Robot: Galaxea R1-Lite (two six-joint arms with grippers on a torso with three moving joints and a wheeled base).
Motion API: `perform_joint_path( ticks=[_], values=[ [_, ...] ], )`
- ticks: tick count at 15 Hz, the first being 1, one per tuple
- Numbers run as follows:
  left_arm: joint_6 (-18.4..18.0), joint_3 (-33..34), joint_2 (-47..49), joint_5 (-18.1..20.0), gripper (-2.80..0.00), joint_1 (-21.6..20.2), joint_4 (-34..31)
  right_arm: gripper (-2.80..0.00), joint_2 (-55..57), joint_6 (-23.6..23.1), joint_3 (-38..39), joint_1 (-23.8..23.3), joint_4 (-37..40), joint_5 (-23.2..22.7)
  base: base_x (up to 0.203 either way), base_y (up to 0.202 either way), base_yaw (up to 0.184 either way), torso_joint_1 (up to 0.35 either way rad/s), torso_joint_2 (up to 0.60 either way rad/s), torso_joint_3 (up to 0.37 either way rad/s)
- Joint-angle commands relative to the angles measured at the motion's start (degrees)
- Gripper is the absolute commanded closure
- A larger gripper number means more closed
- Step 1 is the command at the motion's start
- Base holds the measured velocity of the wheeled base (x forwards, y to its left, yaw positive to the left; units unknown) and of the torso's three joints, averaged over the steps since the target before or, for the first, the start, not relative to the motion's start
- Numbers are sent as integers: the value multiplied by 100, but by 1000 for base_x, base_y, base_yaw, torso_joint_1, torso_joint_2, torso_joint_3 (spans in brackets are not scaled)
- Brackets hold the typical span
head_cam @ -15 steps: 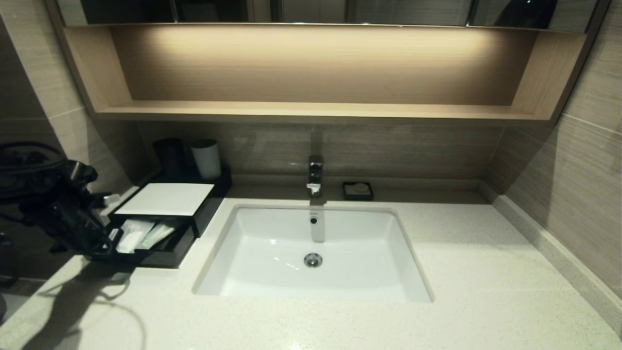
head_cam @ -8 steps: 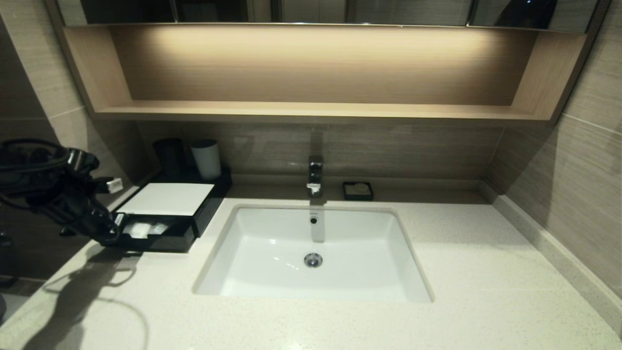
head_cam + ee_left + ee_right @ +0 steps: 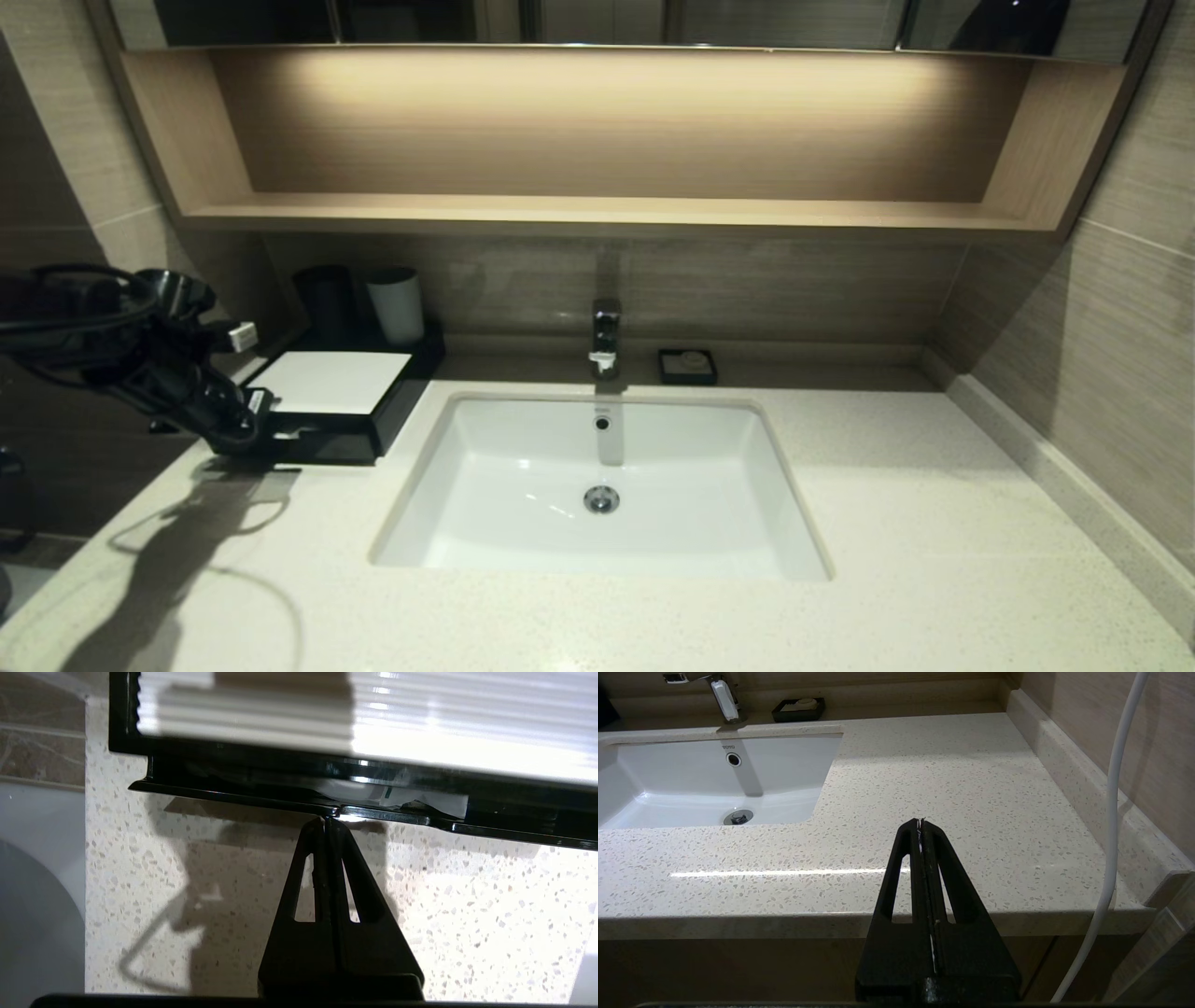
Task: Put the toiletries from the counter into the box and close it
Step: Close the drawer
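Note:
A black box (image 3: 322,446) with a white top (image 3: 322,381) stands on the counter at the left of the sink. Its drawer is pushed almost fully in. My left gripper (image 3: 250,431) is shut and empty, with its tips against the drawer's front rim (image 3: 233,797). In the left wrist view the gripper (image 3: 327,820) touches that rim, and a sliver of white toiletry packet (image 3: 420,803) shows in the narrow gap under the white top (image 3: 420,732). My right gripper (image 3: 920,821) is shut and empty, parked over the counter's front edge at the right.
The white sink (image 3: 794,523) with its faucet (image 3: 605,338) fills the middle of the counter. A black soap dish (image 3: 687,366) sits behind it. A black cup (image 3: 327,299) and a white cup (image 3: 396,304) stand behind the box. A white cable (image 3: 1111,812) hangs by the right wall.
The drawer has slid in under the white top, pushed by my left gripper moving toward the wall. The toiletries in it are now almost hidden. The right arm has not moved.

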State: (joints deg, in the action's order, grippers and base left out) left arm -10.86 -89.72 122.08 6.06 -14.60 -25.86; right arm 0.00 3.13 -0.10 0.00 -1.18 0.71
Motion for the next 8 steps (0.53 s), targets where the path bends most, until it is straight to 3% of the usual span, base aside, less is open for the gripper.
perform_joint_path(
  ticks=[1,8],
  values=[
    [-4,25,97,-8,0,10,143,0,0,3,1,6,-5,0,0,0,0,0,0,0],
    [-13,283,-372,-17,0,-62,110,0,5,3,1,8,-5,0,0,0,0,0,0,0]
  ],
)
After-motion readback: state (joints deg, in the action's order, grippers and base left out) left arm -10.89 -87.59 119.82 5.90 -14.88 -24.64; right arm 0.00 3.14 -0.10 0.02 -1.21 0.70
